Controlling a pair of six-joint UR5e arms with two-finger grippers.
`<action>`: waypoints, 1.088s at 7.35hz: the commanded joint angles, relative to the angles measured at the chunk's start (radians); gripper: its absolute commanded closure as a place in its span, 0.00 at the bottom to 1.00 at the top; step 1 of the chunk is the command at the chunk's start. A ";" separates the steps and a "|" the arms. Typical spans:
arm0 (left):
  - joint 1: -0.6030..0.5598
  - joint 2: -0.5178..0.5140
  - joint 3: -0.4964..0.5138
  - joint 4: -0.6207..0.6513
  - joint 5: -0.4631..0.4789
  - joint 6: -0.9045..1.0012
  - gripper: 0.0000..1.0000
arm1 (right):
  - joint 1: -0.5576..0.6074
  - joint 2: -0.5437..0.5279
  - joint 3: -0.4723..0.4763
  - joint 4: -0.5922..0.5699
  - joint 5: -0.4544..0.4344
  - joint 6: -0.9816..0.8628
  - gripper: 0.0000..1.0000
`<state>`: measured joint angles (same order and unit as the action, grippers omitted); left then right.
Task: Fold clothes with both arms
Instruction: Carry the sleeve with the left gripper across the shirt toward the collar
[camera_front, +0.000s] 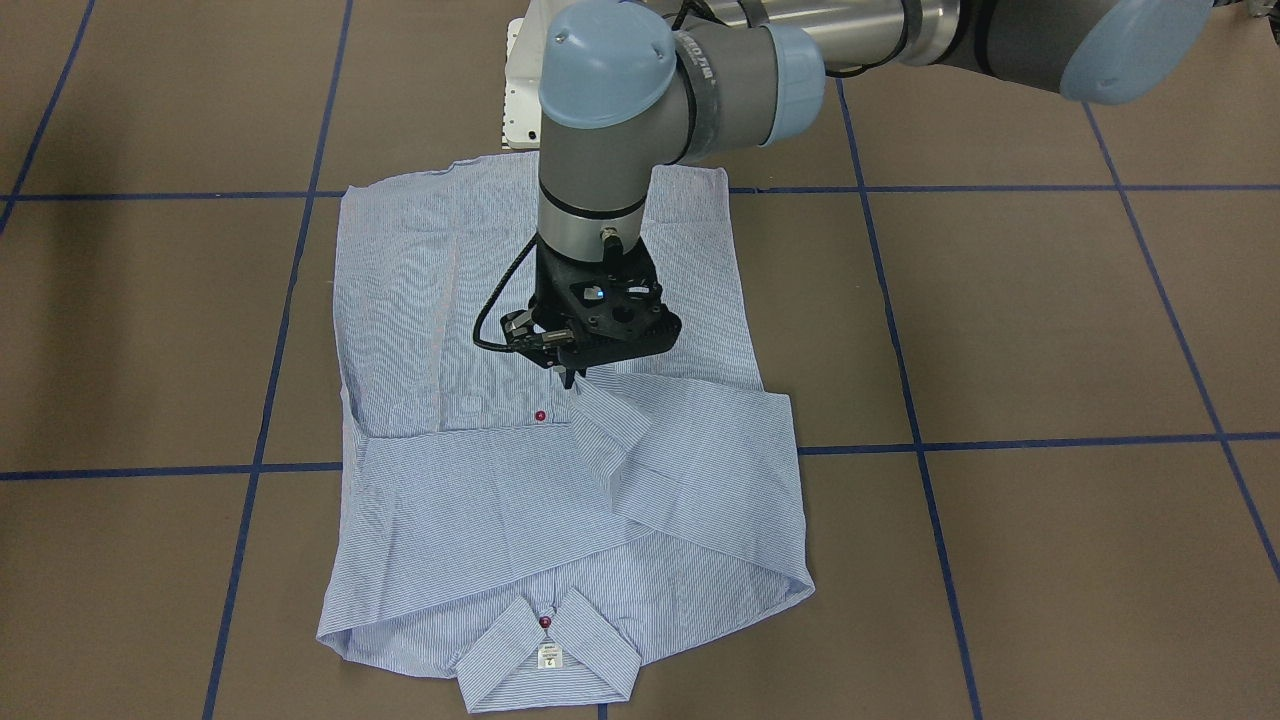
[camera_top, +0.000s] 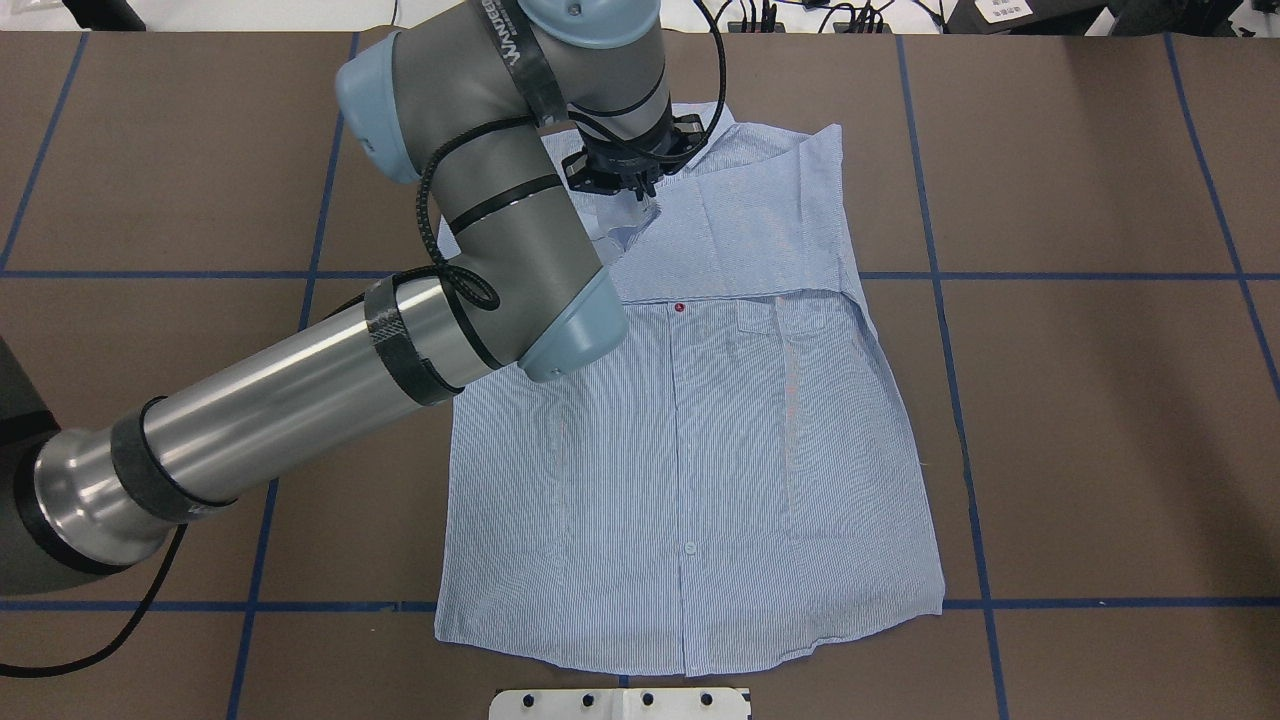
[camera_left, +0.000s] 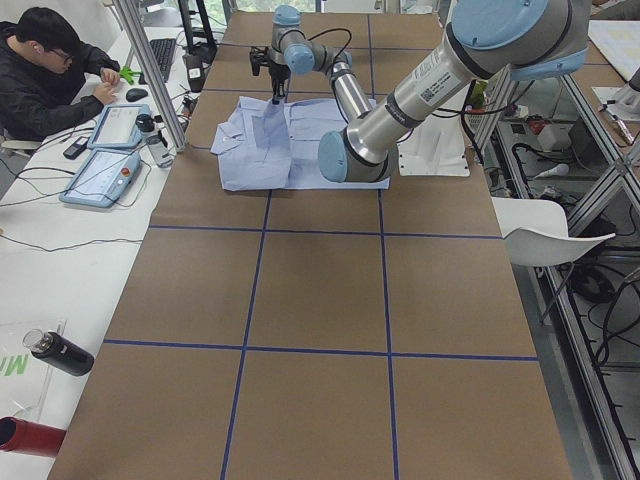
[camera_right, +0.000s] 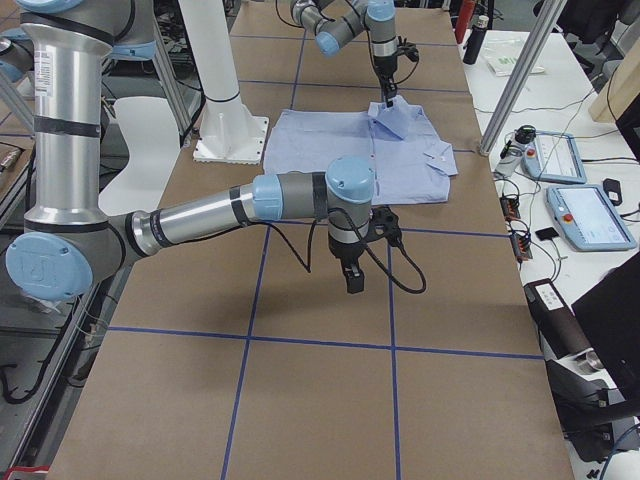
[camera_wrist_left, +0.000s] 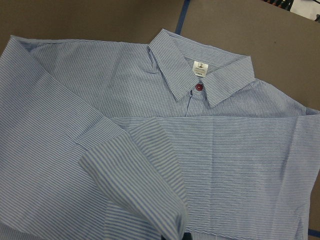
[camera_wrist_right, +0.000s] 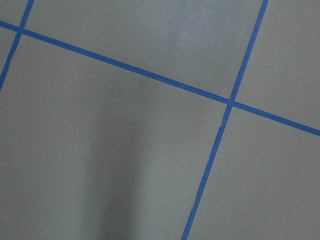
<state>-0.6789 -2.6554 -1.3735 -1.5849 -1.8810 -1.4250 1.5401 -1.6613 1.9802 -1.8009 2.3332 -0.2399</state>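
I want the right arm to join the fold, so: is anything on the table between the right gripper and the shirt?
Nothing visible. Only bare brown table with blue tape lines lies between the right gripper and the shirt. The left gripper pinches a sleeve cuff over the chest.

A person sits near 2 pendants beside the blue-taped table.

Left gripper: tips half lost in cloth.
Right gripper: jaws unreadable side-on.
Shirt: one edge under left arm, overhead.
Label: print too small.
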 joint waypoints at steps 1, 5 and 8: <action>0.036 -0.032 0.042 -0.010 0.006 -0.026 1.00 | 0.000 0.000 0.000 0.000 0.000 0.001 0.00; 0.071 -0.133 0.229 -0.191 0.008 -0.180 0.00 | 0.000 0.002 -0.003 0.000 0.000 0.001 0.00; 0.078 -0.164 0.225 -0.227 0.019 -0.181 0.00 | 0.000 0.002 -0.003 0.000 0.002 0.001 0.00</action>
<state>-0.6050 -2.8050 -1.1465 -1.8042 -1.8629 -1.6024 1.5401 -1.6604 1.9774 -1.8020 2.3341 -0.2393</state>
